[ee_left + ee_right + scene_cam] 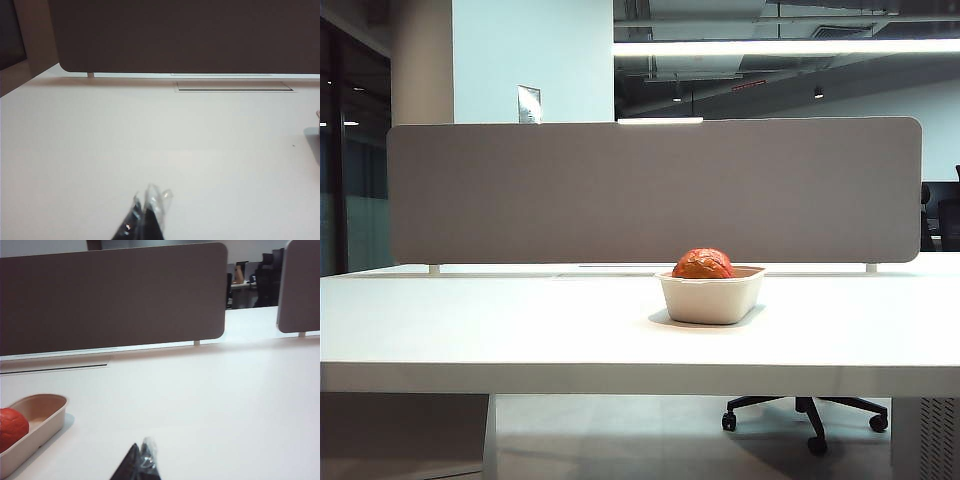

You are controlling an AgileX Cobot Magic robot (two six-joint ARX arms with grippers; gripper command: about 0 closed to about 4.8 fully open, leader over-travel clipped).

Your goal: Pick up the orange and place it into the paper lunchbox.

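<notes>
Smooth white table (520, 330), grey felt divider (650, 190) behind. Wrinkled glossy orange (703, 265) sits in beige pulp lunchbox (712, 300). Left gripper (145, 215), right gripper (140, 460): jaws closed, empty, over bare tabletop.

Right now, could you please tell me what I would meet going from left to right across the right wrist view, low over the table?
Reddish-orange wrinkled orange, inside the beige moulded paper lunchbox → the right hand, its dark fingertips pressed together above bare white table. The grey divider panel spans behind them all.
</notes>
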